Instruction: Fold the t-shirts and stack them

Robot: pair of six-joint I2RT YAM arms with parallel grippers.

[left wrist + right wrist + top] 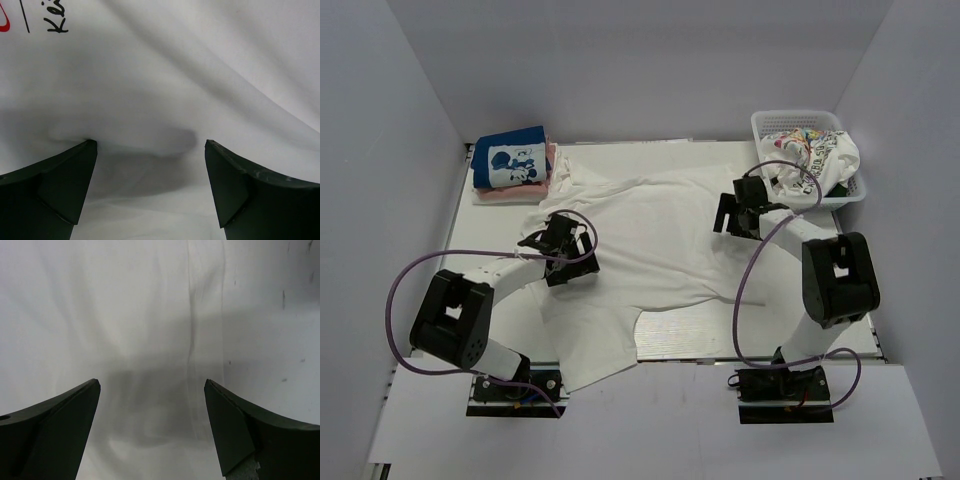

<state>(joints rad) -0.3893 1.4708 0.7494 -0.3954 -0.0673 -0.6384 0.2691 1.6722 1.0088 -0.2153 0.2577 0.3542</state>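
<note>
A large white t-shirt (650, 240) lies spread over the table. My left gripper (563, 250) is open just above its left side; the left wrist view shows wrinkled white cloth (165, 100) between the jaws. My right gripper (740, 215) is open above the shirt's right edge, where a hem seam (192, 340) runs between the jaws. A folded blue t-shirt with a cartoon-mouse panel (510, 160) lies on a folded pink one (505, 195) at the back left. A white t-shirt with colourful prints (810, 160) sits in the basket, a dark green one (840, 187) under it.
A white plastic mesh basket (762, 125) stands at the back right. White walls close in the table on the left, back and right. Purple cables loop from both arms. Black writing shows on the shirt.
</note>
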